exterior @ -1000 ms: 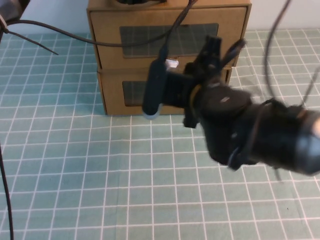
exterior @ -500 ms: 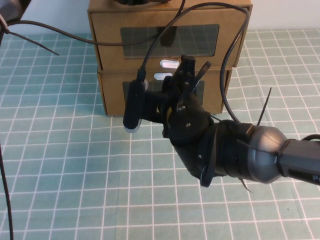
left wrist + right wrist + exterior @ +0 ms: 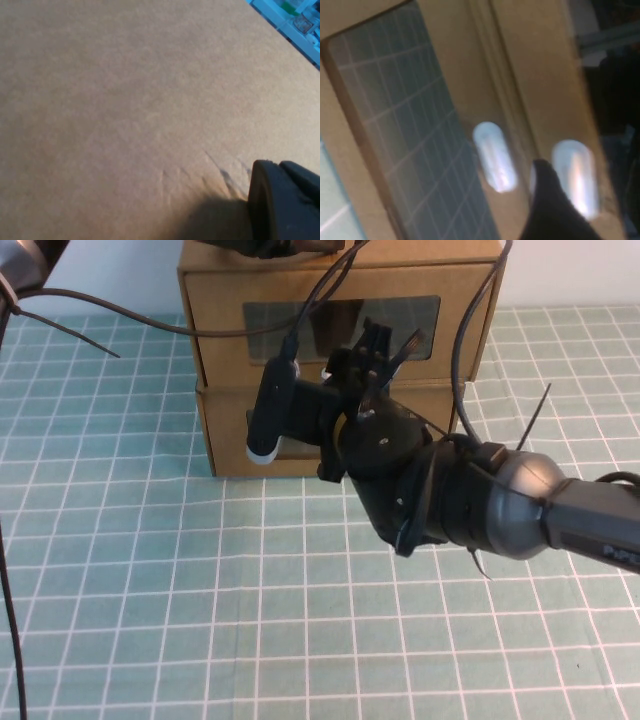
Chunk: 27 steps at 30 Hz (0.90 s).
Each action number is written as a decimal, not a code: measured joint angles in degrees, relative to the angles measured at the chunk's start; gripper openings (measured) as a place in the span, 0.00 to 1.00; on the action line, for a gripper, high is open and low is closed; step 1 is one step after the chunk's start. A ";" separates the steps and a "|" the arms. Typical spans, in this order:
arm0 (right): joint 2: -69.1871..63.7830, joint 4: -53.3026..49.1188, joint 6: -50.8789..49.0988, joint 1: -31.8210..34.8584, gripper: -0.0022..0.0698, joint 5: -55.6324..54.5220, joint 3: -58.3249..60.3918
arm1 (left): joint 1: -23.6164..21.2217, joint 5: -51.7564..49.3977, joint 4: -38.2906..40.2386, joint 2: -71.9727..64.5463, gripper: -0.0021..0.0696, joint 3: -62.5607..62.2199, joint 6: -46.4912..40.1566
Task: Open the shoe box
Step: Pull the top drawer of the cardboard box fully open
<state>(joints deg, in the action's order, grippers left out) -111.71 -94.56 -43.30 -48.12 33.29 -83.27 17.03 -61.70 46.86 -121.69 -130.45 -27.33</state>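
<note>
Two brown cardboard shoe boxes with dark windows stand stacked at the back of the table: the upper box (image 3: 220, 310) on the lower box (image 3: 225, 435). My right gripper (image 3: 365, 352) is open and up against their fronts, at the seam between them. In the right wrist view one dark finger (image 3: 547, 200) points between two silver oval handles (image 3: 492, 155) (image 3: 575, 175); it holds nothing. My left gripper (image 3: 265, 246) rests on top of the upper box, whose plain cardboard top (image 3: 125, 100) fills the left wrist view.
A green mat with a white grid (image 3: 150, 570) covers the table in front of the boxes. Black cables (image 3: 120, 315) hang across the upper box and over the right arm (image 3: 470, 500). A white wall lies behind the boxes.
The right arm swung left and in toward the box fronts, then rose slightly; its jaws parted. The silver handles, seen half a second ago in the high view, are now hidden behind it.
</note>
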 joint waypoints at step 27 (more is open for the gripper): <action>-6.43 4.56 0.55 -1.88 0.05 7.84 -8.07 | -0.01 -0.35 -2.10 -0.01 0.02 -0.11 0.21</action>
<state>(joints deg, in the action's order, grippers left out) -118.14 -90.00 -42.75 -50.01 41.13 -91.34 17.02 -62.05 44.76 -121.71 -130.56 -27.12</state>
